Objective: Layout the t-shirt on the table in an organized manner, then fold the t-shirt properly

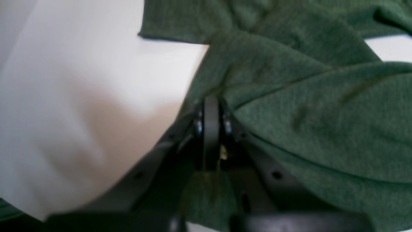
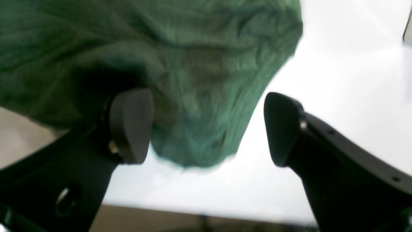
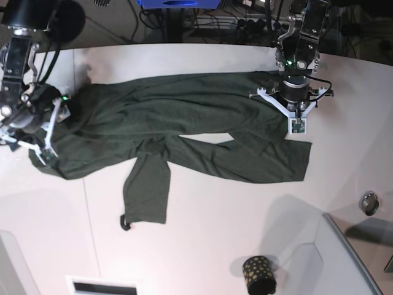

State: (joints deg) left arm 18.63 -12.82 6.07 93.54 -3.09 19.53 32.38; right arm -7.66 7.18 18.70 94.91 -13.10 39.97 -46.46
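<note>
The large plain dark green t-shirt of thin jersey fabric (image 3: 184, 132) lies stretched in a long, rumpled band across the far half of the big smooth white surface (image 3: 209, 203), running from the left edge to right of centre, with one sleeve (image 3: 146, 187) hanging toward the near side and a flatter panel spread out at the right. My left gripper (image 1: 210, 127) sits at the right end of the shirt in the base view, and my left wrist view shows its black jaws pressed together with a pinch of the green cloth caught between them, folds radiating away from that spot. My right gripper (image 2: 206, 129) is at the left end of the shirt; its two dark fingers stand wide apart, and a bunched lobe of the fabric hangs between them without either pad (image 2: 130, 125) clamping it, so that side is released. A small black cup with gold dots (image 3: 259, 275) stands on the near part of the surface, well apart from the shirt, just beside a grey raised tray-like panel (image 3: 344, 258) at the near right corner.
</note>
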